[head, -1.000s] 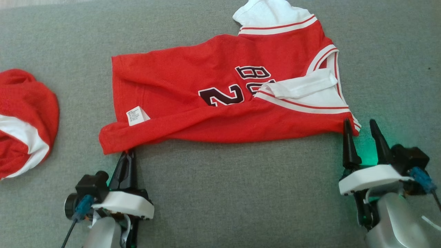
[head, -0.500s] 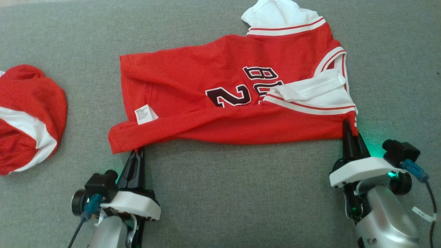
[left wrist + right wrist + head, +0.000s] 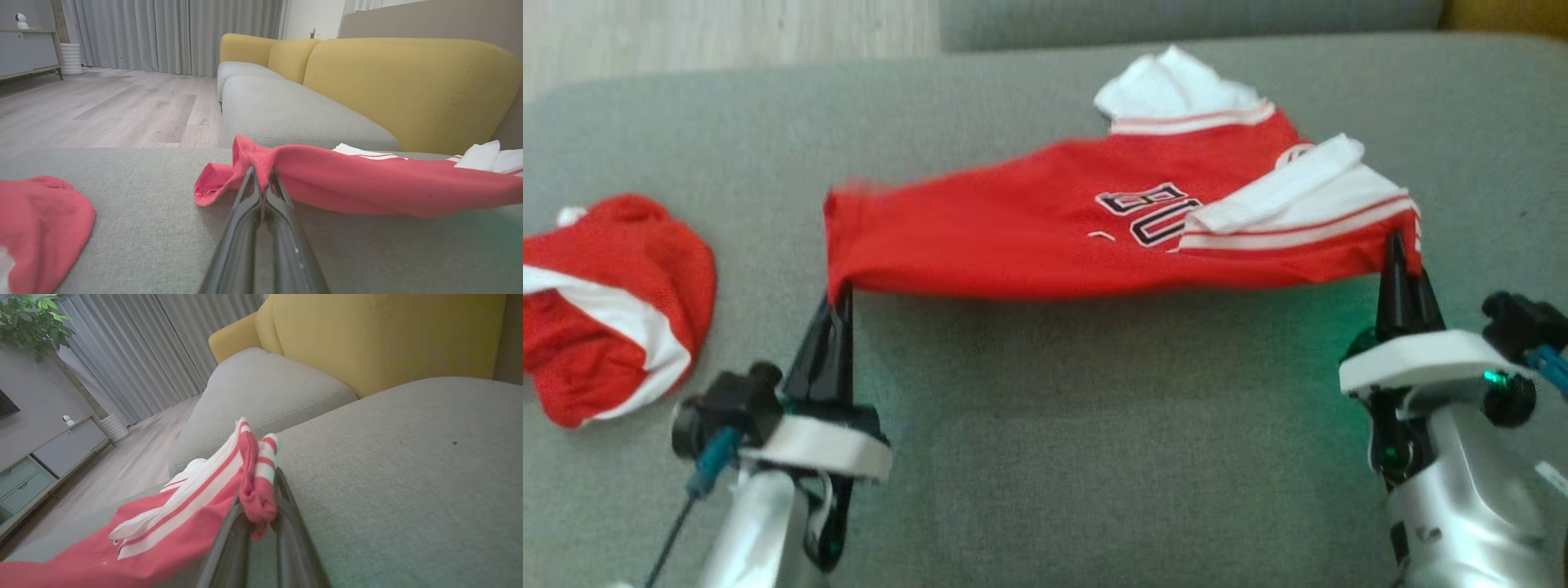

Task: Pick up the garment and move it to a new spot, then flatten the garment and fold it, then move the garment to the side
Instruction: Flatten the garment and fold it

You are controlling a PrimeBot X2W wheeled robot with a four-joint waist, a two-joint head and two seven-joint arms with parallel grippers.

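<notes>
The garment (image 3: 1013, 237) is a red jersey with white striped trim and dark lettering, stretched between both grippers above the grey cushion. My left gripper (image 3: 840, 296) is shut on its lower left hem corner (image 3: 261, 163). On the other side, my right gripper (image 3: 1401, 249) is shut on the shoulder corner with the striped trim (image 3: 257, 477). The near edge of the garment hangs lifted off the cushion; its far part with the white sleeves (image 3: 1168, 90) still rests on it.
A second red and white garment (image 3: 613, 302) lies bunched at the left. The grey cushion (image 3: 1094, 457) ends at wooden floor (image 3: 727, 37) at the far left. A yellow sofa back (image 3: 408, 81) stands beyond, with another grey seat (image 3: 261, 396).
My right gripper closed on the jersey's shoulder corner. Both grippers then lifted the near edge off the cushion, pulling it taut. The head camera tilted up, showing floor and the cushion's far edge.
</notes>
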